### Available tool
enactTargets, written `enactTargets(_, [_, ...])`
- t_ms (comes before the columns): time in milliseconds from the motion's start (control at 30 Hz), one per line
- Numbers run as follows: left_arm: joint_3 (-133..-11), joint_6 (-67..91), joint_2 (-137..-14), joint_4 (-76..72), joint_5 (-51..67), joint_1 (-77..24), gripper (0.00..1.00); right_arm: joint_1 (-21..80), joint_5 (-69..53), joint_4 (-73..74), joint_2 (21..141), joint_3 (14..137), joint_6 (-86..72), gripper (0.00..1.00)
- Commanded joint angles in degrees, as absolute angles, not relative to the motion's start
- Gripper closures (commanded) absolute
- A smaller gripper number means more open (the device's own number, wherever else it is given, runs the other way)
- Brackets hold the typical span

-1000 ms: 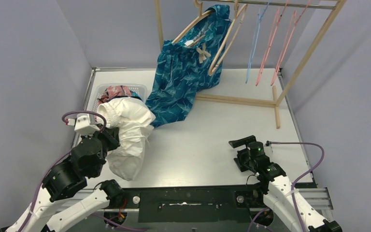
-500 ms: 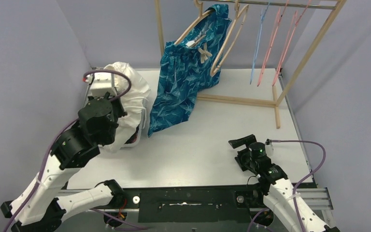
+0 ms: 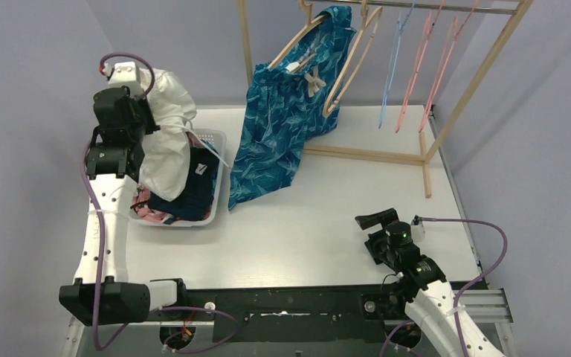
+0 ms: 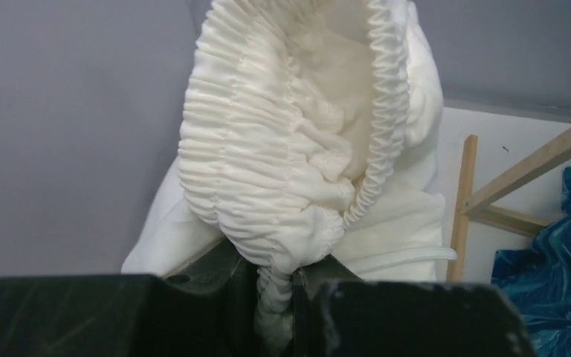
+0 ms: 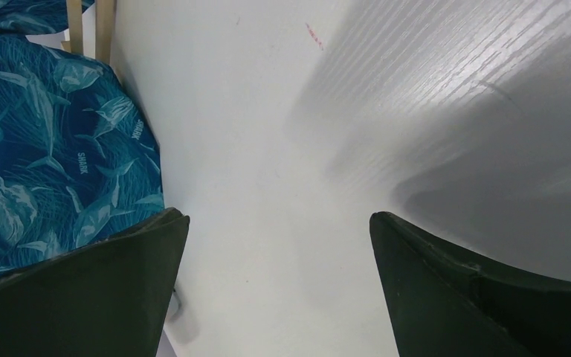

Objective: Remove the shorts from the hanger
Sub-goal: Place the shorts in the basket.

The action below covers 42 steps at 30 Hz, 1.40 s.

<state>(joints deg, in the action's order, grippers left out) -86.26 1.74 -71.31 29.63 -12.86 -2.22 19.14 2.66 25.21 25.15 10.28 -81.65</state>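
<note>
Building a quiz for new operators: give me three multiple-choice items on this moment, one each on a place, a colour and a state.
1. Where are the white shorts? A) held over the basket B) on the rack C) flat by the right arm
2. Colour of the remaining shorts on the wooden hanger? A) pink B) white C) blue
3. The right gripper is: A) shut on a hanger B) open, empty C) shut on shorts
Key: 1A, the left gripper pinches their waistband above it; 2C, blue print; 3B, only table shows between its fingers.
</note>
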Motion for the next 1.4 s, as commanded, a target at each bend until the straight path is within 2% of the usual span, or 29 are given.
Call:
enactTargets(0, [-76.83,8.76,-73.38,23.33,11.99,7.15,1.00,18.82,4.75,25.92,24.45,10.28,-81.59,0.01])
enactTargets(133, [-59.82,13.48,-77.85,18.53,8.88,7.79,1.00,18.84,4.70,25.80,24.35,9.32,-82.91,0.01])
enactTargets(233, [-54.60,15.65,-83.98,17.90,14.12,8.57,1.00,18.86,4.55,25.59,24.51,9.33,-82.61,0.01])
enactTargets(300, [-56.51,15.71,-87.23,19.98,18.99,8.74,1.00,18.82,5.05,26.14,24.81,9.77,-82.29,0.01])
enactTargets(400, [-58.51,16.22,-87.39,20.49,18.79,8.79,1.00,18.83,5.29,26.49,25.36,10.16,-81.89,0.01])
enactTargets(567, [-67.34,14.83,-80.01,24.88,21.05,8.34,1.00,18.81,5.58,27.34,25.72,10.05,-82.10,0.01])
enactTargets(867, [-87.75,13.14,-67.64,35.16,15.27,7.91,1.00,18.80,4.40,24.00,26.74,8.86,-83.32,0.01])
enactTargets(1033, [-89.95,13.35,-65.74,37.27,17.40,7.91,1.00,18.78,3.98,23.39,28.33,9.35,-82.70,0.01])
enactTargets(1167, [-86.16,13.27,-65.50,36.05,17.54,8.12,1.00,18.75,3.96,23.67,28.81,9.79,-82.35,0.01])
enactTargets(1367, [-80.07,13.77,-68.30,34.43,30.79,8.26,1.00,18.73,4.39,25.72,28.05,10.15,-82.13,0.01])
